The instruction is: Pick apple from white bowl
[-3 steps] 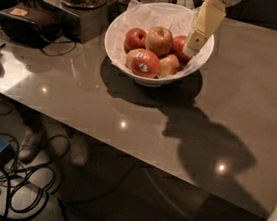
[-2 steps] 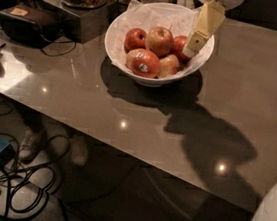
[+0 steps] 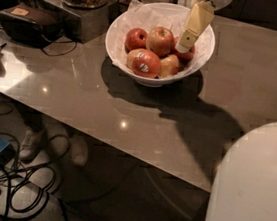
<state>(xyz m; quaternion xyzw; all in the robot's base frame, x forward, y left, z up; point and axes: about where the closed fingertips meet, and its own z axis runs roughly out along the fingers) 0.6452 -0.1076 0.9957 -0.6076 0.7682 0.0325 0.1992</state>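
The apple (image 3: 161,39) sits on top in the bowl (image 3: 151,79) on the counter (image 3: 128,112). The hand (image 3: 183,43) hangs just beside it. I cannot tell if the hand is open or closed. It might bump the apple away, or grab the red apple (image 3: 136,38) instead.

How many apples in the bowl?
6 in the bowl: back-left apple, centre apple, sticker apple in front, another partly behind it at its left, front-right apple, right apple partly behind the gripper. More may hide beneath.

Jaws over white bowl (image 3: 152,80), apples (image 3: 145,63) close-packed.
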